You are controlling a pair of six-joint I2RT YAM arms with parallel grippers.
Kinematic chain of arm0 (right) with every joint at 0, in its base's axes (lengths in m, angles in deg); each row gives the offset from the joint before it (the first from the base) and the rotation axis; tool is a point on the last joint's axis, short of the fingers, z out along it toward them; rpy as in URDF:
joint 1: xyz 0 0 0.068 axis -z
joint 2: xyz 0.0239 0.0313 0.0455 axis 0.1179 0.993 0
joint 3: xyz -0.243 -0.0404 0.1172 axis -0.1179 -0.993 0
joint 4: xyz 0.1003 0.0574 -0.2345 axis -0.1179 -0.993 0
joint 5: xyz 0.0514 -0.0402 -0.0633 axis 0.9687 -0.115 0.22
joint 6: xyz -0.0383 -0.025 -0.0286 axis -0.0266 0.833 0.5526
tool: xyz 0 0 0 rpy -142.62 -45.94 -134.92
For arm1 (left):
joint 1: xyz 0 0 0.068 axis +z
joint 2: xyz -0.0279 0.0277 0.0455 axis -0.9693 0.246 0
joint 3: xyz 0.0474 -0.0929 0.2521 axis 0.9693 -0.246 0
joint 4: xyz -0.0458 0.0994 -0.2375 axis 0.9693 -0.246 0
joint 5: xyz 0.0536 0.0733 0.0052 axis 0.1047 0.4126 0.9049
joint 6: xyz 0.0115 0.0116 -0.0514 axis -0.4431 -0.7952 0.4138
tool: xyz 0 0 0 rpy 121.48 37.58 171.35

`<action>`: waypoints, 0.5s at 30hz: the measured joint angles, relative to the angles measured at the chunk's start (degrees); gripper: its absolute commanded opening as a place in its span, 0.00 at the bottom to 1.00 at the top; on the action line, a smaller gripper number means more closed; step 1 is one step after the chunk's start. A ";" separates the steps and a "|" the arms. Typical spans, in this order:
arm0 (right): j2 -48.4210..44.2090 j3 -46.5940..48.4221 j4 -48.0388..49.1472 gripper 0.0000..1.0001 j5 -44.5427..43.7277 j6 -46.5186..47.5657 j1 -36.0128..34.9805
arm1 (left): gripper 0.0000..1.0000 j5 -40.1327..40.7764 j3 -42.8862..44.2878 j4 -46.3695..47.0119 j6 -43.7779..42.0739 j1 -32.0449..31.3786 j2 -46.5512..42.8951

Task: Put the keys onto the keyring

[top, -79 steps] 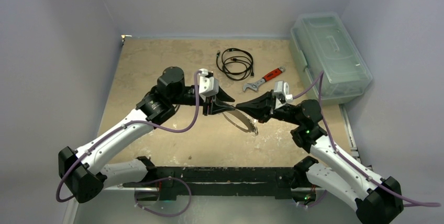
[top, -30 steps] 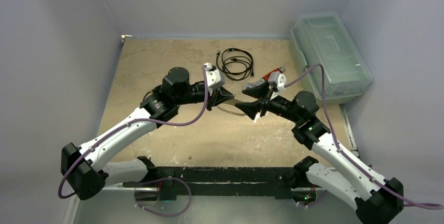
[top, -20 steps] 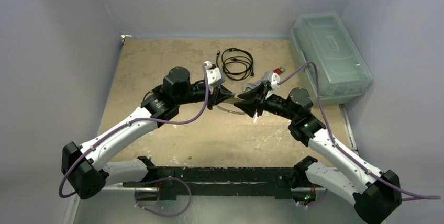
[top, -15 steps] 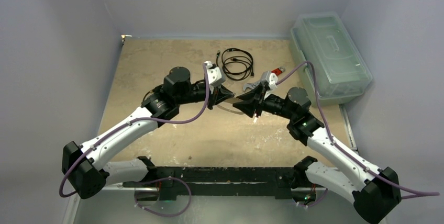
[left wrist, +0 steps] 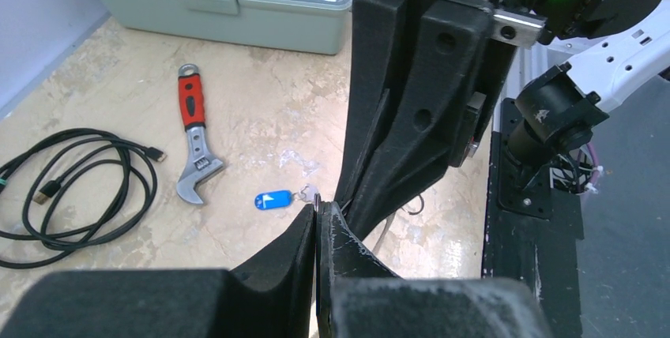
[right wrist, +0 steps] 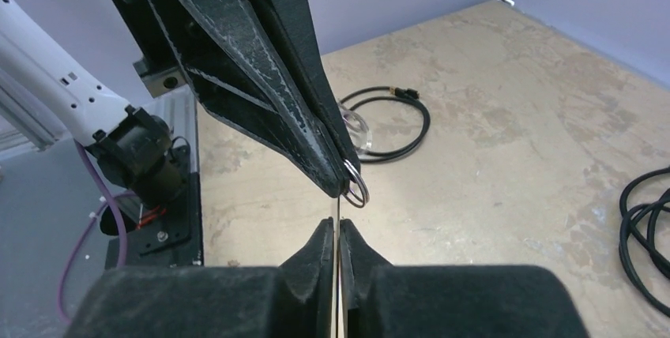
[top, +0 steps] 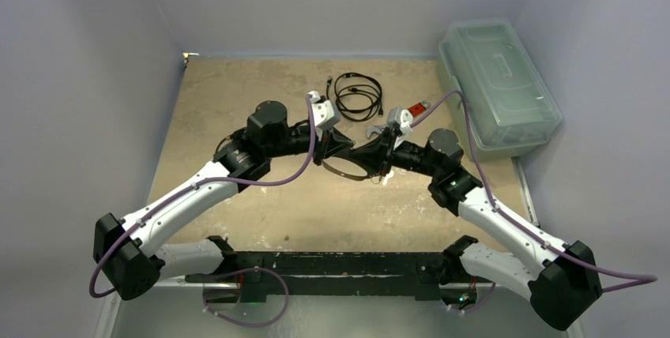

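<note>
The keyring (top: 348,174) hangs between both grippers above the middle of the table, a thin brownish arc in the top view. My left gripper (left wrist: 316,210) is shut on its edge, which shows as a thin metal line (left wrist: 316,205) between the pads. Facing it, my right gripper (right wrist: 338,229) is shut on the same thin edge; a small wire loop (right wrist: 357,189) sticks out at the left fingertips. The keys lie on the table below: a blue key (left wrist: 272,198) tag with a small silver ring, partly hidden by my left fingertip.
A red-handled wrench (left wrist: 193,140) lies beyond the keys, and a coiled black cable (top: 355,95) lies further back. A pale green lidded box (top: 496,84) stands along the right edge. The black base rail (top: 332,263) runs along the near edge.
The right gripper moved left towards the left gripper and closed on the keyring. The left gripper had closed on the keyring first, then barely moved.
</note>
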 measured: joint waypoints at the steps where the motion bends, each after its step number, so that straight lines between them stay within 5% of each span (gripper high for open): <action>1: 0.22 0.00 0.02 0.00 -0.02 0.07 0.00 | 0.00 0.00 0.00 0.04 0.11 0.00 0.00; 15: 0.66 1.44 -4.31 0.00 -6.40 1.92 -2.40 | 0.00 3.32 -0.02 -0.11 0.57 -0.07 1.16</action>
